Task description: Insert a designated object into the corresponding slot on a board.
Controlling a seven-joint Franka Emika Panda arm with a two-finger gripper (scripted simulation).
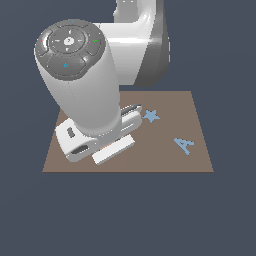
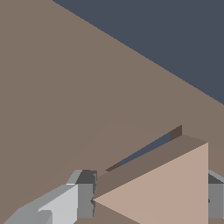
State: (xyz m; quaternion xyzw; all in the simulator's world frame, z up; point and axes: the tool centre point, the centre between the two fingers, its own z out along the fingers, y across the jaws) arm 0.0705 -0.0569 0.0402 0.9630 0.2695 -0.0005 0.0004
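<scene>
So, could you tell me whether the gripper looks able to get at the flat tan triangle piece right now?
Probably yes: in the wrist view the flat tan triangle piece lies between the gripper fingers, with nothing in between.

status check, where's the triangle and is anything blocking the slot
Gripper shut on triangle, low over the board. Slot right beside the triangle, open. Star and letter A lie clear.

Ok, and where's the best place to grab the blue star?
The star lies flat on the board, so probably come straight down and pinch its thin edges across the middle, in the notches between points.
</scene>
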